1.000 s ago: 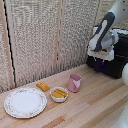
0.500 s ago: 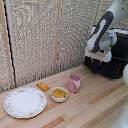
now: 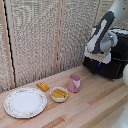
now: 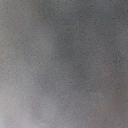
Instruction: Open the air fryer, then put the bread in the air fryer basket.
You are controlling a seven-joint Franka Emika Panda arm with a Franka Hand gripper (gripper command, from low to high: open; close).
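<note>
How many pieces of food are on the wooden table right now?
2. A golden-brown rectangular bread piece lies on the table between the patterned plate and the small white bowl; a yellow food piece sits in that bowl. The wrist view is blurred.

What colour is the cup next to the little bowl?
Pink. The cup shows best in the exterior view, standing on the wooden table beside the small white bowl.

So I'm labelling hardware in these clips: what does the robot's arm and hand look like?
The arm is bulky, with rounded white shells and dark grey sections at the joints. It ends in a white, flat, blocky hand in front of the black air fryer. Its fingers are too small to make out. No cables or markings are visible, and the wrist view is just grey blur.
</note>
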